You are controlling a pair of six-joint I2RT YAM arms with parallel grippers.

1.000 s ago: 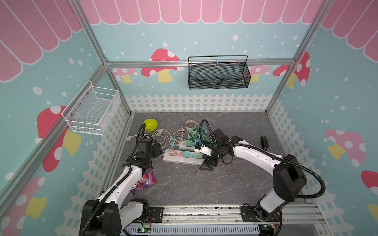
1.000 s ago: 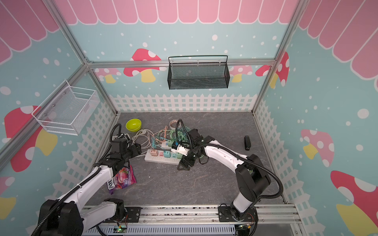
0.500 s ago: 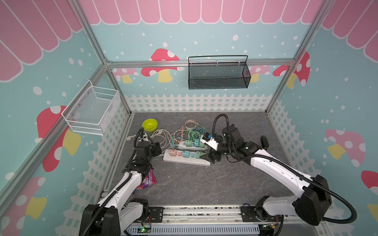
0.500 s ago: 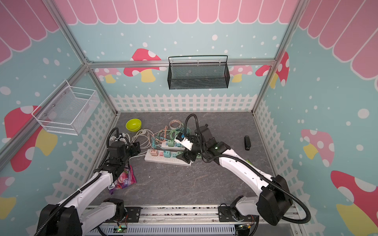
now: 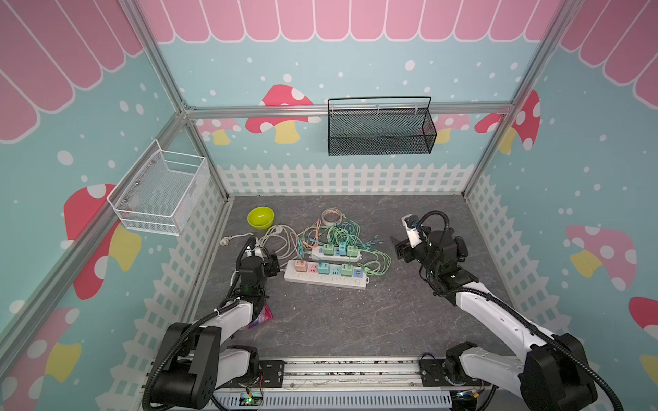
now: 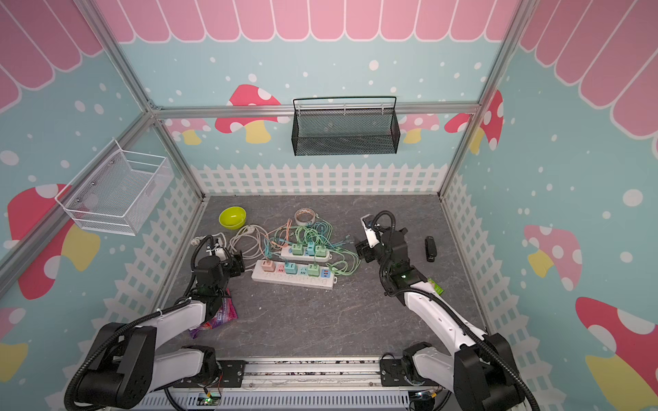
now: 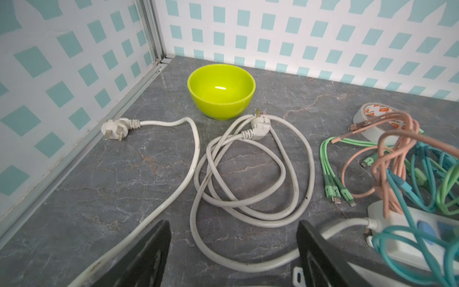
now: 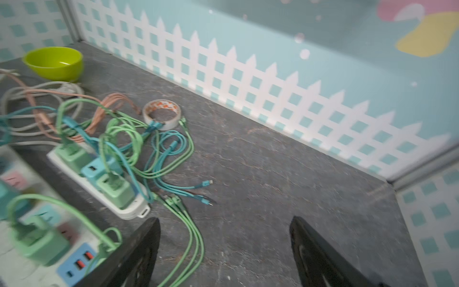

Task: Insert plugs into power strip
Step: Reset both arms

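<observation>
Two white power strips lie mid-table in both top views. The near power strip (image 5: 325, 279) carries a salmon pink plug (image 5: 301, 265), a teal plug (image 5: 323, 267) and a mint plug (image 5: 346, 269). The far power strip (image 5: 336, 254) holds a mint, a teal and a mint plug (image 8: 113, 188) in a row. Their thin cables (image 5: 341, 233) tangle behind. My left gripper (image 5: 269, 265) hovers left of the near strip, open and empty (image 7: 233, 251). My right gripper (image 5: 400, 249) hangs to the right of both strips, open and empty (image 8: 224, 248).
A lime bowl (image 5: 260, 217) and a tape roll (image 5: 331, 216) sit at the back. Thick white cords (image 7: 248, 174) with white plugs coil under my left gripper. A snack packet (image 5: 261, 315) lies under the left arm. A black object (image 6: 431, 248) lies at the right.
My right gripper has drawn back from the strips' right end, out to the right and higher. The left gripper has eased back a little and opened slightly wider.
</observation>
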